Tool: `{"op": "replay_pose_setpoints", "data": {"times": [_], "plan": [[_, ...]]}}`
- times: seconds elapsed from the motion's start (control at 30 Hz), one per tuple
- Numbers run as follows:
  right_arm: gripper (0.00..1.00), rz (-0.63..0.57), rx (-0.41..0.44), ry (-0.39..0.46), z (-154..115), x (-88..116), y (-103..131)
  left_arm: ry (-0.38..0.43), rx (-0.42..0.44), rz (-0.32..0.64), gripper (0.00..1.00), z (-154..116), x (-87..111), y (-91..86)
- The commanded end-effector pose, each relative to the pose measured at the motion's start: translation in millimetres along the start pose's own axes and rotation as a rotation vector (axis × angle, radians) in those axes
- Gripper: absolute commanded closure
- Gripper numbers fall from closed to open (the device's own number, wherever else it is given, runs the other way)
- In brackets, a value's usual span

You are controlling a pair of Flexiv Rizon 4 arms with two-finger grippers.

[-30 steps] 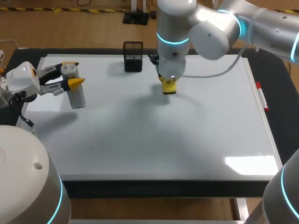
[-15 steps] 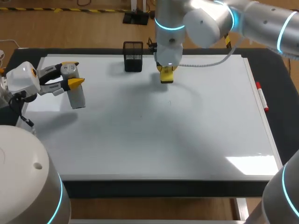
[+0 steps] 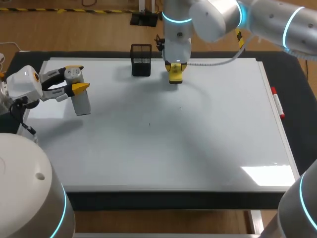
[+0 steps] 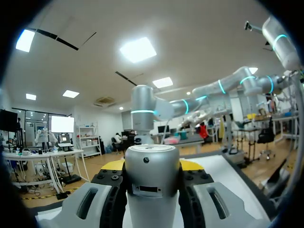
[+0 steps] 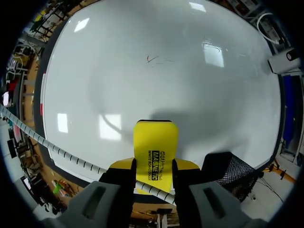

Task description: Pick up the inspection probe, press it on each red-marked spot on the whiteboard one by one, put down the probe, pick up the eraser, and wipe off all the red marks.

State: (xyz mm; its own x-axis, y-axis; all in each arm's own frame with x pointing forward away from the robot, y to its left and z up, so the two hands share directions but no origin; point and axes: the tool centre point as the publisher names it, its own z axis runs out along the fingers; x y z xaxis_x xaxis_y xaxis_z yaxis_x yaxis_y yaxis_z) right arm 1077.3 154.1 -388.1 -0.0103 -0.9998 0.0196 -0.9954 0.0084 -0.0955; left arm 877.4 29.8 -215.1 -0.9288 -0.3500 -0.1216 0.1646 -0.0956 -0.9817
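Whiteboard (image 3: 163,158) covers nearly the whole table and now reads almost clean. Only a faint thin scribble (image 5: 152,58) shows well ahead of the eraser in the right wrist view, plus a speck or two near the middle in the head view. I cannot tell whether any of these is red.

The right arm (image 3: 218,20) has travelled over the last second from nearer the board's middle toward its far edge. The right gripper (image 3: 174,69) now sits close beside the black mesh cup (image 3: 141,59) that stands at that edge. Its fingers are clamped from two sides on the yellow eraser (image 5: 156,147), which points down at the board. Whether the eraser is touching the surface or hanging just above it is not clear.

The left arm (image 3: 22,84) has not moved. It stays over the board's left edge, toward the far left corner, and the left gripper (image 4: 152,166) is closed around the silver probe (image 3: 79,99). The probe stands upright, its lower end well clear of the board.

A red marker (image 3: 277,103) lies along the right edge.

By my judgement the wiping stroke has run out toward the far edge and little remains to erase. The leftover scribble lies back toward the middle, so it may need another pass. The probe has not been set down, although the task calls for that before the eraser is picked up.
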Motion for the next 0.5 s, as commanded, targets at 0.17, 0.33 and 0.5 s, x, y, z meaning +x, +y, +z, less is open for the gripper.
{"op": "replay_pose_setpoints", "data": {"times": [0.17,0.33,0.5], "plan": [[1.0,0.002,-0.013,0.004,7,1,-12,-0.001,0.001,0.001,1.0,0,0.2,-0.9],[1.0,0.006,-0.013,-0.013,8,1,-17,-0.001,0.001,0.001,1.0,0,0.2,-0.9],[1.0,0.012,-0.021,-0.015,13,2,-22,-0.001,0.001,0.001,1.0,0,0.2,-0.9]]}}
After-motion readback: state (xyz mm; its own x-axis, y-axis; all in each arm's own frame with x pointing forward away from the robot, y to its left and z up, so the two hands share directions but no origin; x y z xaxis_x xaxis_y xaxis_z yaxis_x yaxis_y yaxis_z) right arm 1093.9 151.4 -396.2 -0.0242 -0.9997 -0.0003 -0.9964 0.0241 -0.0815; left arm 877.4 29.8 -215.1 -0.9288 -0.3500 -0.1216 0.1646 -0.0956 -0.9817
